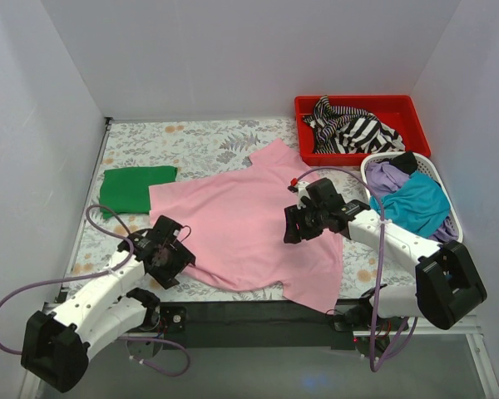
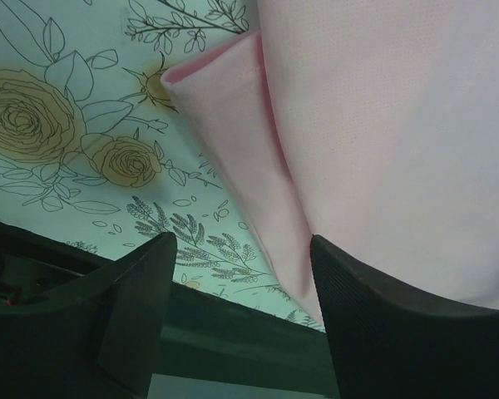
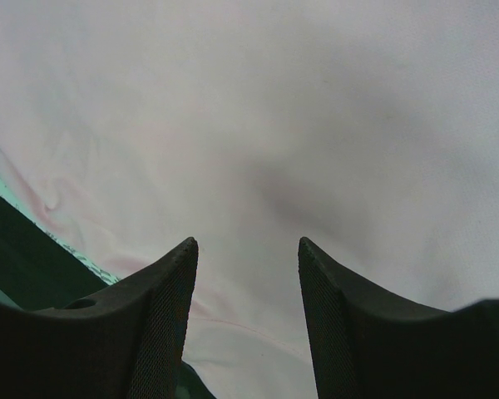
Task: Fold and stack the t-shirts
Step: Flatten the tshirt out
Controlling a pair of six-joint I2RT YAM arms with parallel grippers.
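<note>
Both arms reach in low from the near edge. The left gripper [image 2: 241,249] hangs with its jaws wide apart and empty at the pink shirt's [image 1: 249,229] near-left border, where a flap of cloth lies doubled over. The right gripper [image 3: 248,249], jaws likewise spread and empty, sits just above the shirt's right side. The shirt lies spread across the middle of the table [image 1: 200,141], slightly rumpled. The folded green shirt [image 1: 133,187] lies by the left edge.

Soft, even white light is coming from overhead, casting only faint shadows. A dim grey shadow is lying on the pink t-shirt [image 3: 358,83] just ahead of the right gripper [image 3: 248,243], whose fingers [image 3: 150,332] are looking dark and soft. Ahead of the left gripper [image 2: 243,241], the floral tablecloth [image 2: 66,125] print is showing crisply.
</note>
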